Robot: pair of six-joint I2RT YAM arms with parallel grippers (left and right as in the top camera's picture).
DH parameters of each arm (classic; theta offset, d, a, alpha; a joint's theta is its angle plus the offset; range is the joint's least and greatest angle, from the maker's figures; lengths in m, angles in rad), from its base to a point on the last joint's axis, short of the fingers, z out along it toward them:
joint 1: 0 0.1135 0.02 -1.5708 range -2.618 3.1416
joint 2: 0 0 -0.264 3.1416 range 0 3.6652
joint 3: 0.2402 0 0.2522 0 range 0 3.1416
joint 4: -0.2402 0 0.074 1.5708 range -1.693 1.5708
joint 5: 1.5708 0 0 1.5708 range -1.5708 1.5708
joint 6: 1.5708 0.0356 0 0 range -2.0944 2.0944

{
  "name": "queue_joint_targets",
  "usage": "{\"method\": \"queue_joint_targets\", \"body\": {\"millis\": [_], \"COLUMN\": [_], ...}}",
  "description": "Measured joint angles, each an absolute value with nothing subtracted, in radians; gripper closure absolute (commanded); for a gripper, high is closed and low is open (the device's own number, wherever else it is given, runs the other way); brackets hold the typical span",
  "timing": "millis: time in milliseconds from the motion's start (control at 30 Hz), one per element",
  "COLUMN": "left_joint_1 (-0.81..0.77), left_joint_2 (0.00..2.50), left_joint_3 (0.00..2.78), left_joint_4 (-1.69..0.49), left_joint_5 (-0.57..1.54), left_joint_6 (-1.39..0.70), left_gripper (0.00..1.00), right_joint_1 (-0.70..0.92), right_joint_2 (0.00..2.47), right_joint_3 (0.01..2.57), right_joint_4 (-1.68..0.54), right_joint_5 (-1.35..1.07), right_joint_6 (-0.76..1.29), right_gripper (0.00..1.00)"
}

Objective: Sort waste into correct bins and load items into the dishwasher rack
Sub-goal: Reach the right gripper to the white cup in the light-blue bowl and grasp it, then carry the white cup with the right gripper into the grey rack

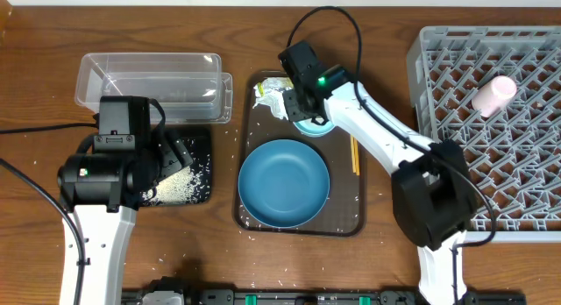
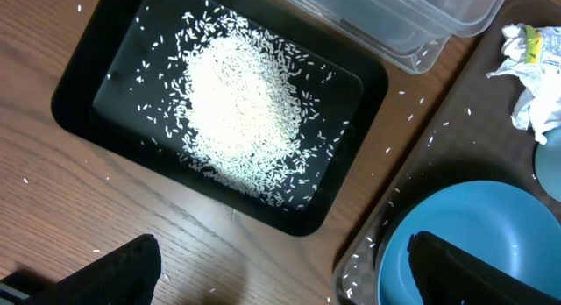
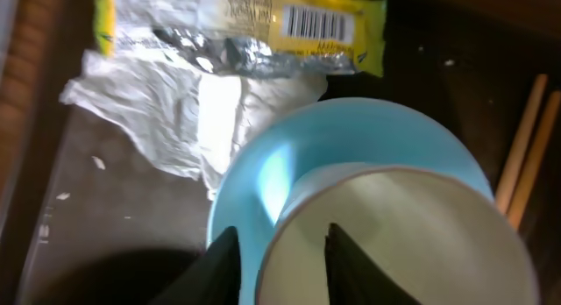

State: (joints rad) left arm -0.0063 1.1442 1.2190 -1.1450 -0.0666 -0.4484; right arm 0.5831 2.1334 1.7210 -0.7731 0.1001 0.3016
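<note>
Standing at the near edge and reading from the desk's left: the clear tub (image 1: 149,77) sits toward the far-left corner, and nearer me the black tray (image 2: 74,108) holds a heap of rice (image 2: 237,103), with stray grains on the wood around it. The left gripper (image 2: 298,270) hangs above, fingers spread wide, holding nothing. Mid-desk lies the brown serving tray (image 1: 337,219), with the blue dish (image 1: 284,182) at its near end and the tissue (image 3: 149,112) and snack wrapper (image 3: 263,24) at its far end. There the right gripper (image 3: 280,230) is down at the white cup (image 3: 394,244), which stands inside the light-blue bowl (image 3: 351,130) — one finger inside the rim, one outside, parted and not pinching as far as I can see. The cup looks light, stiff and smooth, so likely slippery; the rim wall is the place to nip it, lifting straight so the bowl isn't dragged along. Chopsticks (image 1: 354,156) lie along the tray's right side; the rack (image 1: 438,77) fills the desk's right edge, a pink cup (image 1: 493,95) in it.
</note>
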Motion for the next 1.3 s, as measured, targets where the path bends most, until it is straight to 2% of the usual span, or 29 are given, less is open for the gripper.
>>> {"method": "queue_joint_targets", "body": {"millis": [233,433,733,833,1000,1300], "left_joint_1": [-0.006,-0.006,-0.006,-0.006,-0.006,-0.006], "left_joint_2": [1.145,1.145,1.145,1.145,1.145,1.145], "left_joint_3": [1.219,1.219,1.219,1.219,1.219,1.219], "left_joint_4": [-1.145,-1.145,-1.145,-1.145,-1.145,-1.145], "left_joint_5": [-0.067,-0.066,-0.066,-0.066,-0.066,-0.067], "left_joint_6": [-0.448,-0.448,-0.448,-0.448,-0.448,-0.448], "left_gripper": [0.07,0.07,0.07,0.07,0.07,0.07], "right_joint_1": [0.583,0.583,0.536,0.450,0.205,-0.317], "right_joint_2": [2.146,2.146,2.122,2.093,2.051,2.049], "right_joint_3": [1.725,1.810,2.145,2.247,2.331,2.316], "right_joint_4": [-0.786,-0.906,-1.169,-1.261,-1.356,-1.338], "right_joint_5": [0.106,0.105,0.100,0.093,0.015,-0.429], "right_joint_6": [0.302,0.303,0.303,0.299,0.243,0.031], "right_gripper": [0.99,0.99,0.99,0.99,0.99,0.99]}}
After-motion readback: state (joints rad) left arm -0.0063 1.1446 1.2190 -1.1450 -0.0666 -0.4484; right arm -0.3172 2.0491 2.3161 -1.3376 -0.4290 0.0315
